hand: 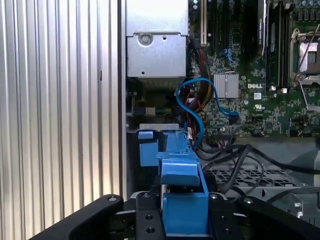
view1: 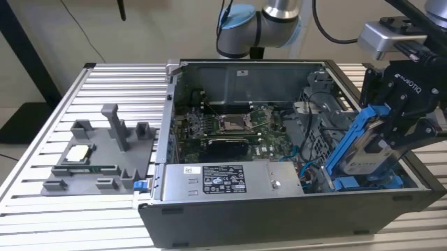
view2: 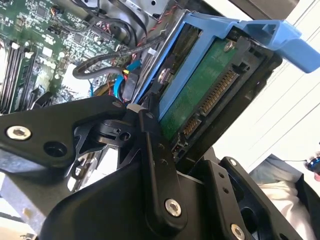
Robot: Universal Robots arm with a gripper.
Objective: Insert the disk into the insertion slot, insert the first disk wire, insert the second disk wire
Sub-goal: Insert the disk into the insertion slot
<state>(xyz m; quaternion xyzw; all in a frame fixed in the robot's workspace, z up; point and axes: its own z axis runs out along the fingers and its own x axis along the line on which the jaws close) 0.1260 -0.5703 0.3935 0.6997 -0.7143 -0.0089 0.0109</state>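
The disk (view1: 370,152), a grey-silver drive in a bright blue carrier (view1: 355,130), hangs tilted over the open computer case's corner at the exterior view's right. My gripper (view1: 395,130) is shut on it from above. In the second wrist view the disk (view2: 200,95) shows its green circuit board and connector edge between the black fingers (view2: 155,150). In the first wrist view the carrier (hand: 182,187) sits between the jaws, above the blue insertion slot (hand: 148,146), also seen under the disk as a blue bay (view1: 363,183). Blue disk wires (hand: 200,100) lie loose beside the slot.
A silver power-supply box (view1: 223,180) sits at the case's near side, and the motherboard (view1: 231,128) lies behind it. A grey fixture tray (view1: 98,157) rests on the slatted table (view1: 35,209) at the exterior view's left. Black cables (hand: 235,160) run near the drive cage.
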